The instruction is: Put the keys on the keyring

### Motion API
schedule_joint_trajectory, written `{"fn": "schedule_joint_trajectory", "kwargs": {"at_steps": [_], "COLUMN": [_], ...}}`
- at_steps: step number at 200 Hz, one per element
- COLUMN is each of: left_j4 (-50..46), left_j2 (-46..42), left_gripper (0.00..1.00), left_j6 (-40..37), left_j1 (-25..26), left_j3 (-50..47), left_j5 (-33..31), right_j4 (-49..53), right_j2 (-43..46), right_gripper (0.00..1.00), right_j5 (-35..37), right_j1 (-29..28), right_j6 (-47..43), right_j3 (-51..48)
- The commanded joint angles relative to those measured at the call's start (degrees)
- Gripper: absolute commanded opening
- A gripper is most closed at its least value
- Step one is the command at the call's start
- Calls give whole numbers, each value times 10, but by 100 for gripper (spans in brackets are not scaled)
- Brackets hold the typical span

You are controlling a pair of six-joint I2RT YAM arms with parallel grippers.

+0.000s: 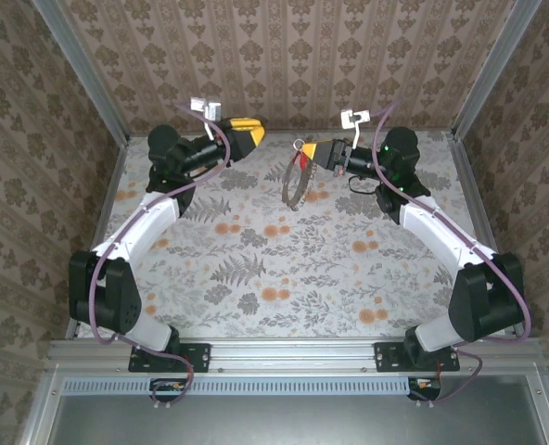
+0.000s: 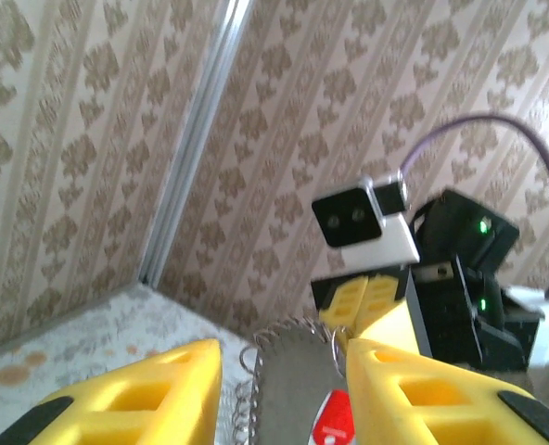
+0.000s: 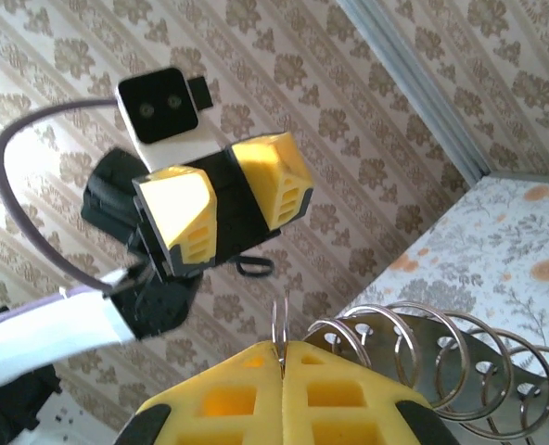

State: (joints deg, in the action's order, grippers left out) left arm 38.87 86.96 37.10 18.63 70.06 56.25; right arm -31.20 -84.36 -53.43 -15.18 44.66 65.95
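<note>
My right gripper point(image 1: 309, 153) is shut on a thin silver split ring point(image 3: 279, 320), pinched at its fingertips point(image 3: 282, 345). From that ring the keyring point(image 1: 295, 185) hangs above the table: a flat grey plate point(image 2: 293, 389) edged with several wire rings point(image 3: 441, 343). The key's red head point(image 2: 335, 419) hangs in front of the plate, just below a ring; its blade is hidden. My left gripper point(image 1: 254, 130) stands open a short way left of the keyring, holding nothing, with plate and key seen through the gap between its yellow fingers point(image 2: 135, 399).
The floral tablecloth point(image 1: 274, 269) lies bare below both arms. Patterned walls close in at the back point(image 1: 293, 56) and both sides, with aluminium corner posts point(image 2: 196, 139) point(image 3: 414, 83). Both grippers are held high near the back wall, facing each other.
</note>
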Motion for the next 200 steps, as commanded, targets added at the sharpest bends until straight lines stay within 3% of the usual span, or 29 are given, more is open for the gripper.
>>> {"fn": "schedule_joint_trajectory", "kwargs": {"at_steps": [1, 27, 61, 137, 200], "left_j4": [-172, -357, -511, -602, -621], "left_j2": [-21, -14, 21, 101, 136], "left_gripper": [40, 40, 40, 38, 36], "left_j6": [-117, -237, -326, -364, -372], "left_j1": [-7, -7, -6, 13, 31], "left_j3": [55, 127, 211, 296, 324], "left_j5": [78, 125, 201, 245, 258], "right_j4": [57, 105, 135, 144, 146], "right_j2": [14, 7, 2, -18, -29], "right_gripper": [0, 0, 0, 0, 0], "right_j5": [-59, -99, -122, -139, -142], "right_j1": [5, 7, 8, 5, 2], "right_j6": [-59, -93, -115, -120, -121], "right_j3": [33, 55, 70, 78, 78]}}
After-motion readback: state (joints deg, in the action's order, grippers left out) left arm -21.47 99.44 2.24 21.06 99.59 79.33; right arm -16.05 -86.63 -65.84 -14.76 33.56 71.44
